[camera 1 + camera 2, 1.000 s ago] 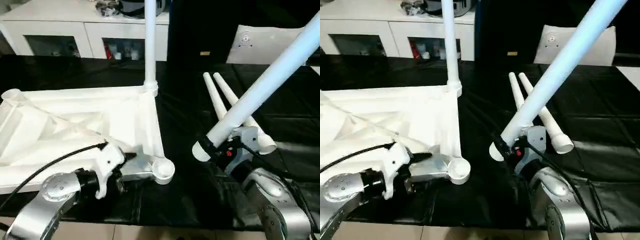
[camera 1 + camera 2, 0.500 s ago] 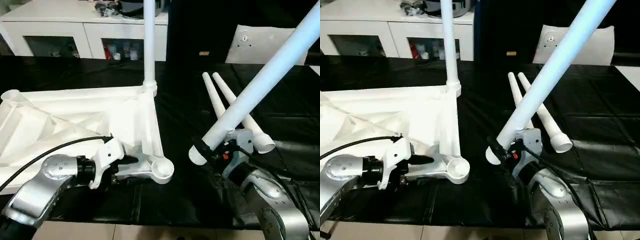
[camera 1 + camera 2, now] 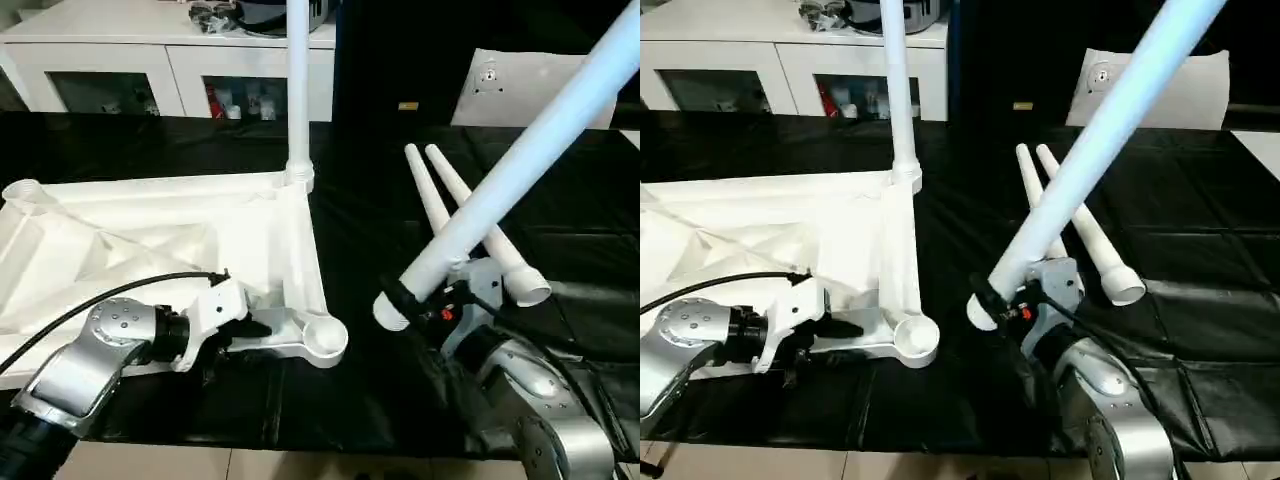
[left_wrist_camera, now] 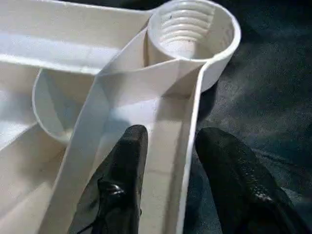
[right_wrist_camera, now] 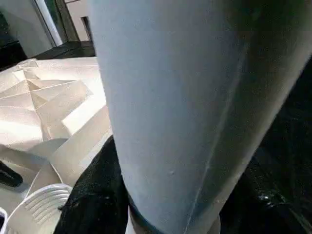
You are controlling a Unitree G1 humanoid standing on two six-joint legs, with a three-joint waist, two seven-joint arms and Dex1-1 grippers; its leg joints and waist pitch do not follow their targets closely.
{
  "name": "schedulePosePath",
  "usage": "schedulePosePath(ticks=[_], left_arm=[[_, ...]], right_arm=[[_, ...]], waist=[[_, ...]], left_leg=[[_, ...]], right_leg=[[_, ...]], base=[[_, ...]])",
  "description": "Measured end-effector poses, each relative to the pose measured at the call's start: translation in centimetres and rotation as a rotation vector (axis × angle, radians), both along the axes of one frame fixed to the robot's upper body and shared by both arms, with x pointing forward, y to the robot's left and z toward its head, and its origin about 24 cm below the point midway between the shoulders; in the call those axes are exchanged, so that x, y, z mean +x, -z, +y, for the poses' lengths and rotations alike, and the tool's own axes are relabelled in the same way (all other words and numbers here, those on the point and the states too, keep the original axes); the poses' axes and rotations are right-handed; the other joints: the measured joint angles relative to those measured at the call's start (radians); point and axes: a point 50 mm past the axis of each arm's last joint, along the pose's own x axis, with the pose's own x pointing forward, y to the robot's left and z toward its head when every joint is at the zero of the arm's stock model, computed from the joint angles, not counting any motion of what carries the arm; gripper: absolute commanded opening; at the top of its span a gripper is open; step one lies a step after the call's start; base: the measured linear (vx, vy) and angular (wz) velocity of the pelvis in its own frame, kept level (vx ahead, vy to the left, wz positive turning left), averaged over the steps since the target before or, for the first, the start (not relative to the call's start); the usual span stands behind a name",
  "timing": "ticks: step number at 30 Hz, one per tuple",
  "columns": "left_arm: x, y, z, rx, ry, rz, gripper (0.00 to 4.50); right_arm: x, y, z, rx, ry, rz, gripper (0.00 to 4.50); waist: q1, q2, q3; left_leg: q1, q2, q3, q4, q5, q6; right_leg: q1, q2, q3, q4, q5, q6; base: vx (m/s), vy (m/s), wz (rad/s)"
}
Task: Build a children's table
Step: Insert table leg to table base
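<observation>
The white table top [image 3: 150, 230] lies upside down on the left, its X ribs facing up. One leg [image 3: 298, 90] stands upright in the far right corner socket. The near right corner socket [image 3: 325, 338] is empty and shows its threads [image 4: 187, 29]. My left gripper [image 3: 262, 326] is at the near rim beside that socket, open astride the rim wall with one finger [image 4: 122, 170] inside and the other outside. My right gripper [image 3: 440, 300] is shut on a second leg [image 3: 520, 160], which tilts up to the right. Its thick end hangs just right of the empty socket.
Two loose legs [image 3: 445, 195] lie side by side on the black-covered work table [image 3: 370, 200], behind my right gripper. A white cabinet with glass doors [image 3: 130, 70] stands at the back, with a white panel [image 3: 510, 80] at the back right. The table's near edge runs just below my forearms.
The held leg's thick end has crept slightly left toward the empty socket. My left forearm has swung outward and lower, while its gripper has stayed at the rim.
</observation>
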Motion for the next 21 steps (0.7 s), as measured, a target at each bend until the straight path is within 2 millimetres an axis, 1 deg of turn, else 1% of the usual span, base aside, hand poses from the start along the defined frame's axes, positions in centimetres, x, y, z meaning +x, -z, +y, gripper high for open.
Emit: schedulePosePath(ticks=[2,3,4,6,8,9,10,12,14,19,20,21], left_arm=[[-0.02,0.05,0.08,0.006,0.004,0.004,1.69],[-0.03,0.07,0.1,0.006,0.006,0.007,1.5],[-0.04,0.07,0.1,0.006,0.008,0.007,1.5],[-0.04,0.05,0.19,0.012,0.01,0.004,1.24],[0.0,0.07,0.39,0.023,0.01,0.002,1.2],[0.01,0.1,0.52,0.027,0.011,0.0,1.03],[0.01,0.14,0.59,0.029,0.013,0.001,1.03],[-0.01,0.27,0.75,0.034,0.015,0.009,0.86],[-0.05,0.28,0.73,0.033,0.021,0.013,0.78],[-0.1,0.31,0.72,0.036,0.043,0.005,0.2],[-0.09,0.32,0.73,0.037,0.048,-0.001,0.2],[-0.07,0.33,0.74,0.038,0.051,-0.006,0.06]], right_arm=[[-0.01,0.01,0.01,0.0,-0.001,0.0,1.9],[-0.01,0.01,0.02,0.0,-0.001,0.0,1.9],[-0.01,0.01,0.03,-0.001,-0.002,0.0,1.9],[-0.03,0.02,0.11,-0.001,-0.007,0.001,1.9],[-0.03,0.03,0.12,-0.001,-0.008,0.001,1.9],[-0.03,0.03,0.11,-0.002,-0.008,0.001,1.9],[-0.04,0.03,0.1,-0.003,-0.008,0.001,1.9],[-0.08,0.08,0.07,-0.005,-0.009,0.003,1.9],[-0.13,0.14,0.06,-0.006,-0.01,0.005,1.9],[-0.17,0.15,0.11,-0.005,-0.019,0.005,1.9],[-0.17,0.16,0.13,-0.005,-0.02,0.006,1.9],[-0.18,0.16,0.15,-0.005,-0.021,0.006,1.9]], waist=[[0.0,0.0,0.0],[0.0,0.0,0.0],[0.0,0.0,0.0],[0.0,0.0,0.0],[0.0,0.0,0.0],[0.0,0.0,0.0],[0.0,0.0,0.0],[0.0,0.0,0.0],[0.0,0.0,0.0],[0.0,0.001,0.0],[-0.001,0.001,0.0],[-0.004,0.001,0.001]], left_leg=[[0.0,0.0,0.0,0.0,0.0,0.0],[0.0,0.0,0.0,-0.001,0.0,0.0],[0.0,0.0,0.0,-0.001,0.0,0.0],[0.0,0.0,0.0,-0.001,0.0,0.0],[0.0,0.0,0.0,-0.001,0.0,0.0],[0.0,0.0,0.0,-0.001,0.0,0.0],[0.0,0.0,0.0,-0.001,0.0,0.0],[0.0,0.001,0.001,-0.001,0.0,0.0],[0.0,0.001,0.001,-0.001,0.0,0.0],[0.0,0.001,0.001,-0.001,0.0,0.0],[0.0,0.001,0.001,-0.001,0.0,0.0],[0.0,0.001,0.002,-0.002,0.0,0.0]], right_leg=[[0.0,0.0,0.0,0.0,0.0,0.0],[0.0,0.0,0.0,0.0,0.0,0.0],[0.0,0.0,0.0,0.0,0.0,0.0],[0.0,0.0,0.0,-0.001,0.0,0.0],[0.0,0.0,0.0,-0.001,0.0,0.0],[0.0,0.0,0.0,-0.001,0.0,0.0],[0.0,0.0,0.0,-0.001,0.0,0.0],[0.0,0.0,0.0,-0.001,0.0,0.0],[0.0,0.0,0.0,-0.001,0.0,0.0],[0.0,0.0,0.0,-0.001,0.0,0.0],[0.0,0.0,0.0,-0.002,0.0,0.0],[0.0,0.0,0.0,-0.002,0.0,0.0]], base=[[0.0,0.0,0.0],[0.0,0.0,0.0],[0.0,0.0,0.0],[0.0,0.0,0.0],[0.0,0.0,0.0],[0.0,0.0,0.0],[0.0,0.0,0.0],[0.0,0.0,0.0],[0.0,0.0,0.0],[0.0,0.0,0.0],[0.0,0.0,0.0],[0.0,0.0,0.0]])
